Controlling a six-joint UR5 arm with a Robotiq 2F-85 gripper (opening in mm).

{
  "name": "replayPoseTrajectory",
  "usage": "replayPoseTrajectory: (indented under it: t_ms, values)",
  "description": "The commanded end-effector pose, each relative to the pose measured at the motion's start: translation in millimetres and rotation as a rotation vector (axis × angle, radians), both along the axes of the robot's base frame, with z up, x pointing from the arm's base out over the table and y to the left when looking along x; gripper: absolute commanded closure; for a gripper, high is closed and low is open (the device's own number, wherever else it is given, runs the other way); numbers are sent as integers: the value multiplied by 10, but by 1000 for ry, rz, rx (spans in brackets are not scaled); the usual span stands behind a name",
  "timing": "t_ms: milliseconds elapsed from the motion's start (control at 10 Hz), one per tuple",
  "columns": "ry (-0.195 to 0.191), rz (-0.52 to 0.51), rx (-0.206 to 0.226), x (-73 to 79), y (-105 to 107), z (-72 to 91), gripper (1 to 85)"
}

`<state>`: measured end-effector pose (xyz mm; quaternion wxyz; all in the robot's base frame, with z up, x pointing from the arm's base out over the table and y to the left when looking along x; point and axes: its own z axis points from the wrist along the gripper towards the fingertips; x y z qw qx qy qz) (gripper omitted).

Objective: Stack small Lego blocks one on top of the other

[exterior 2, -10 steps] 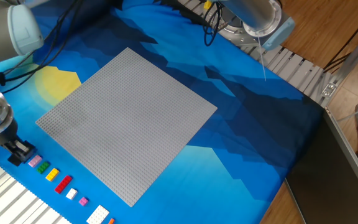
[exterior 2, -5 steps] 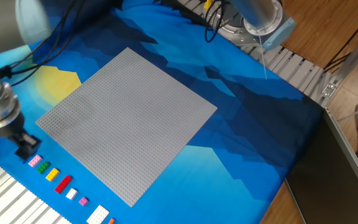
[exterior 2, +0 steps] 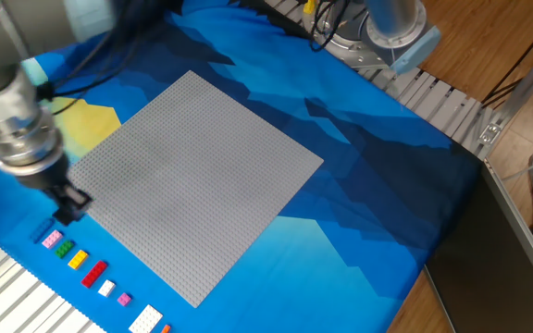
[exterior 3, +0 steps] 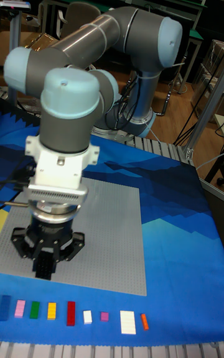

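Hangs now with the pincer (exterior 2: pixel 70 205) over the grey baseplate (exterior 2: pixel 192 176) edge, moved up from the brick row (exterior 2: pixel 77 259) — probably a carry. Cannot tell whether clamped on the black brick or apart; blue brick (exterior 3: pixel 5 307) lies at the row's end.

The large grey studded baseplate (exterior 2: pixel 189 180) lies bare on top, open to approach from above. A row of small coloured plastic bricks (exterior 3: pixel 70 312) lines its near edge, with the black two-finger gripper (exterior 3: pixel 43 267) hanging just above them.
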<state>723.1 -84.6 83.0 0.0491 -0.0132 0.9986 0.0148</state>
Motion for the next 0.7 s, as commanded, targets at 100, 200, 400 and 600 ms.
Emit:
replayPoseTrajectory:
  t_ms: [100,200,400,600]
  values:
    - [-17,2,20,-123,116,-42,620]
    - [-17,22,26,-124,135,-40,617]
    - [-12,45,0,-140,76,-45,613]
    - [-13,30,14,-136,108,-43,613]
